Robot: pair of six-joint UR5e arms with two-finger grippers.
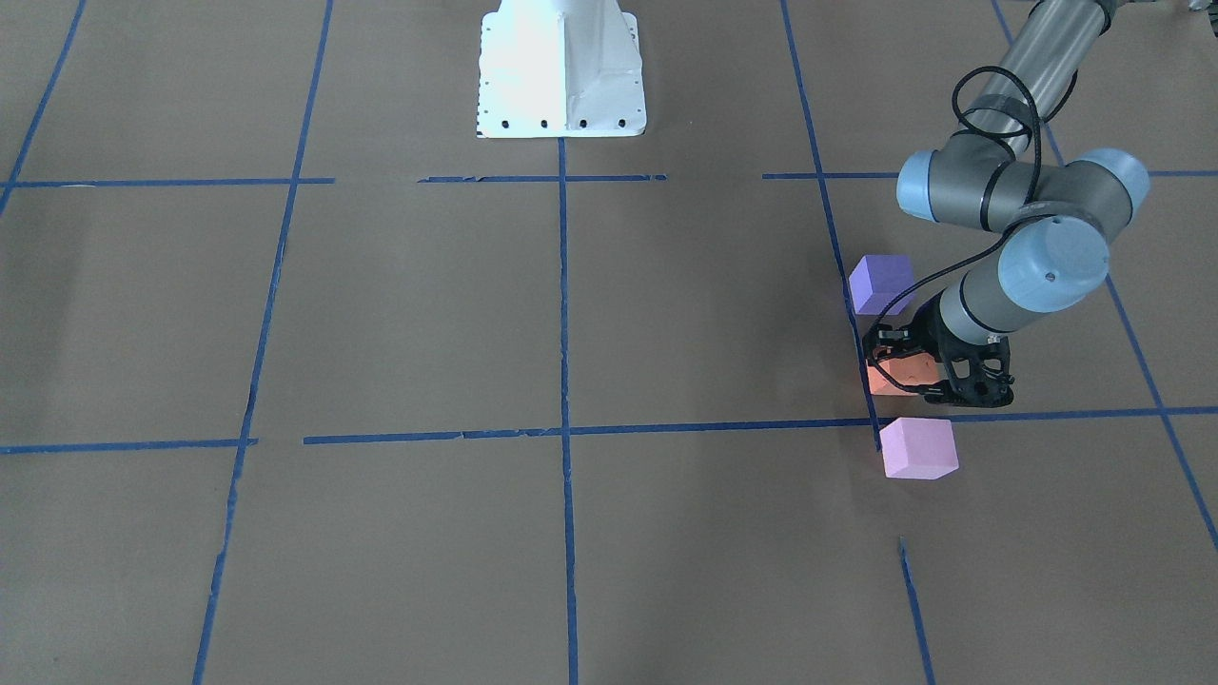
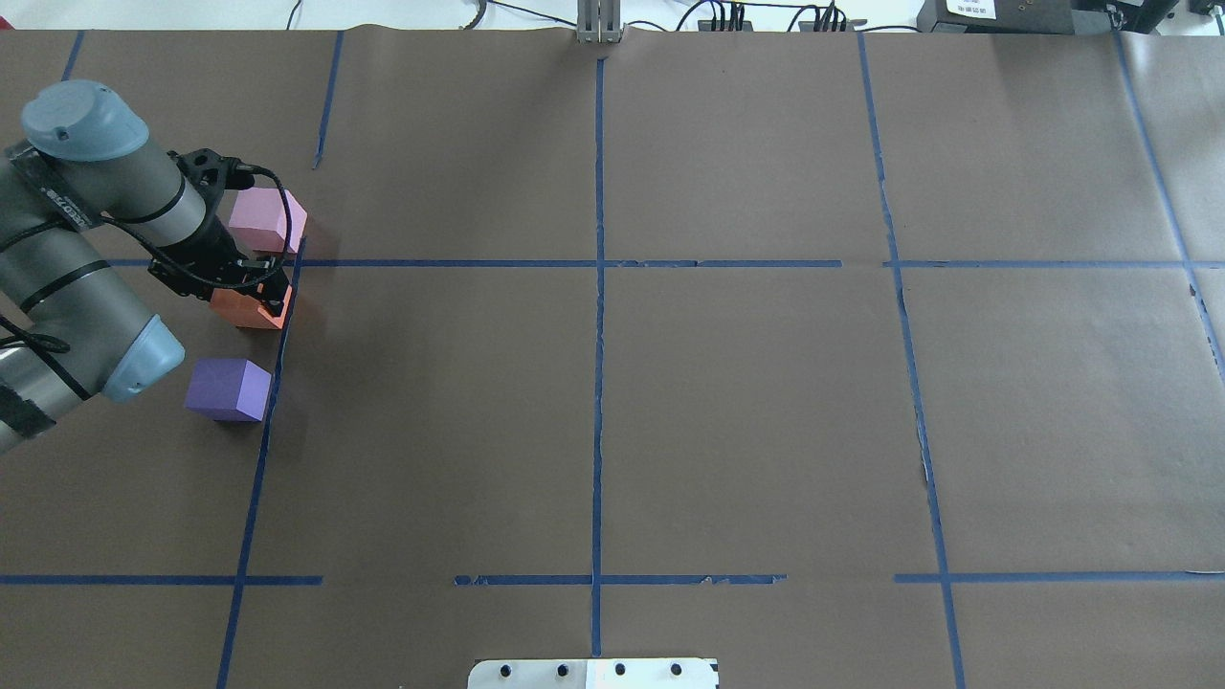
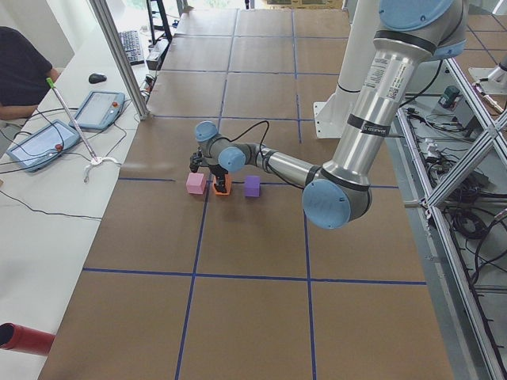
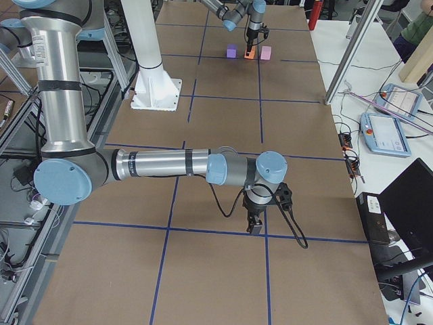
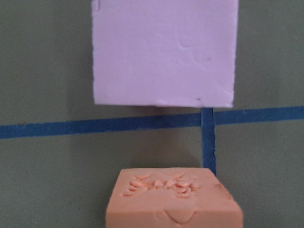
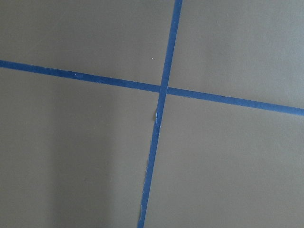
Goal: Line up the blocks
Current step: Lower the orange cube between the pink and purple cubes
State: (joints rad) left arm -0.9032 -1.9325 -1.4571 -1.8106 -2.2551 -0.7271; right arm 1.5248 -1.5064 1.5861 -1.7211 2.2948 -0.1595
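Three foam cubes lie nearly in a row; orange foam cube (image 1: pixel 887 378) sits between violet-blue foam cube (image 1: pixel 881 283) and pale pink foam cube (image 1: pixel 918 448); left gripper (image 1: pixel 909 373) straddles the orange one, whether pinching or slack I cannot tell; a crooked withdrawal could drag it askew.

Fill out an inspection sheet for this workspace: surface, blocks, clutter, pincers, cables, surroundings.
Surface: table covered in brown paper with a blue tape grid.
Job's things: pink block, orange block and violet block in a row beside one tape line, with gaps between them and orange in the middle.
Clutter: nothing seen.
Grippers: left pincer is down around the orange block, grip cannot be confirmed; right pincer is over a tape crossing far from the blocks, open or shut cannot be told.
Cables: black cable looped along the left arm; another cable at the right wrist.
Surroundings: white robot base; side desk with teach pendant; seated person.
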